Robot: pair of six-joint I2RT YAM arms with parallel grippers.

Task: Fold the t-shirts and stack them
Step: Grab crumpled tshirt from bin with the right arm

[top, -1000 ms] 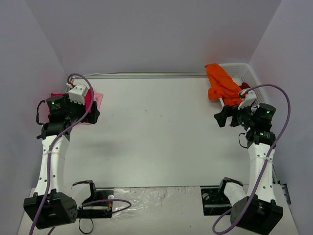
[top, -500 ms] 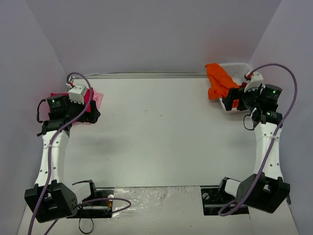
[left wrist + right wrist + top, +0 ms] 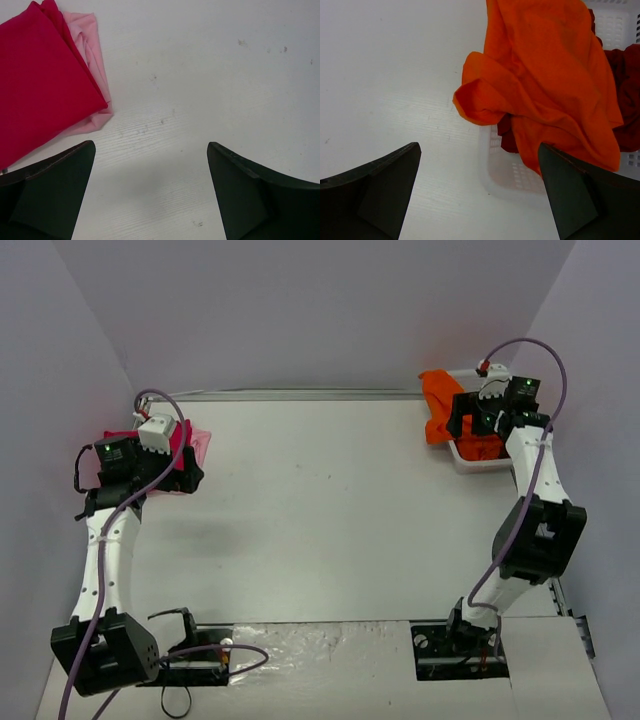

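Note:
A folded magenta-pink t-shirt (image 3: pixel 37 85) lies on a folded pale pink t-shirt (image 3: pixel 90 40) at the far left of the table; the stack also shows in the top view (image 3: pixel 196 445). My left gripper (image 3: pixel 150 192) is open and empty, just right of that stack. A bright orange t-shirt (image 3: pixel 555 75) hangs over the left side of the white basket (image 3: pixel 512 177), with dark red t-shirts (image 3: pixel 627 80) under it. The orange t-shirt also shows in the top view (image 3: pixel 437 405). My right gripper (image 3: pixel 480 192) is open and empty above the basket's corner.
The white lattice basket (image 3: pixel 478 462) stands at the far right against the wall. Grey walls close in the table on the left, back and right. The arm bases and cables sit at the near edge.
My right arm has swung away from me, from beside the basket to over it and the orange t-shirt. The left arm has barely moved.

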